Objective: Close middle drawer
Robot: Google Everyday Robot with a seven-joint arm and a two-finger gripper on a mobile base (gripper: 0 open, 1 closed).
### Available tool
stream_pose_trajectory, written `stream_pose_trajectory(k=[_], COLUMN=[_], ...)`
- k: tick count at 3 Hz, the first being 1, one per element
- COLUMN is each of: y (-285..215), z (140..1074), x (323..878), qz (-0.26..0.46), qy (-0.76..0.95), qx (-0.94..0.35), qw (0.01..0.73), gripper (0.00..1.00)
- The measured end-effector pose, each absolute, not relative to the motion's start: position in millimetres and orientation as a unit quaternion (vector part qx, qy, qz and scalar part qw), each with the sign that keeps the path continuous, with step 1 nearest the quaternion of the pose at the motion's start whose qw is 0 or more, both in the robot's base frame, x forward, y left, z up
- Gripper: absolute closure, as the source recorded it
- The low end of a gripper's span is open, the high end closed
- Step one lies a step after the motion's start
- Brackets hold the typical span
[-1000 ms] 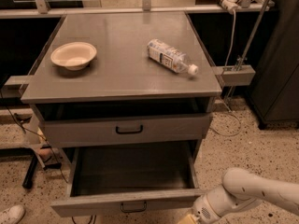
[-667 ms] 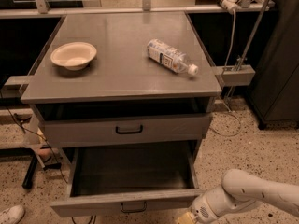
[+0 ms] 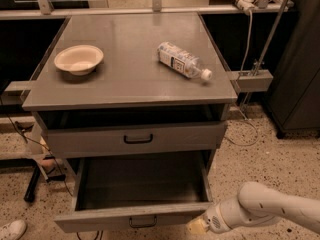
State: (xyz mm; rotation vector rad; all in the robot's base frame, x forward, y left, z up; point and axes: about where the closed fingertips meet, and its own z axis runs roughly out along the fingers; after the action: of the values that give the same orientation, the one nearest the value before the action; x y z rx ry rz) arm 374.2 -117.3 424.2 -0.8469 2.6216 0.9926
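The middle drawer (image 3: pixel 140 186) is pulled far out of the grey cabinet, and its inside is bare. Its low front panel (image 3: pixel 100 220) carries a small black bar handle (image 3: pixel 143 222). My gripper (image 3: pixel 198 227) is at the bottom right, on the end of the white arm (image 3: pixel 270 211). It is right at the right end of the drawer's front panel. The taller-fronted drawer (image 3: pixel 135 139) above, with a wider black handle, stands slightly out from the cabinet.
On the cabinet top (image 3: pixel 130 79) sit a cream bowl (image 3: pixel 78 59) at the left and a plastic bottle (image 3: pixel 183 60) lying on its side at the right. A dark cabinet (image 3: pixel 300 69) stands at the right. A shoe (image 3: pixel 11 230) shows at the bottom left on the speckled floor.
The gripper has edged slightly left toward the drawer's front corner. The drawer stands as far out as before.
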Motion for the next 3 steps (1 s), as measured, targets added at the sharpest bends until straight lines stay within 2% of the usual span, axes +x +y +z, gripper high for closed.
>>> stream_pose_trajectory(k=[3], y=[-105], z=[426], x=[415], qz=[0.307], qy=[0.896], qx=[-0.287], qw=[0.145], gripper=[1.00])
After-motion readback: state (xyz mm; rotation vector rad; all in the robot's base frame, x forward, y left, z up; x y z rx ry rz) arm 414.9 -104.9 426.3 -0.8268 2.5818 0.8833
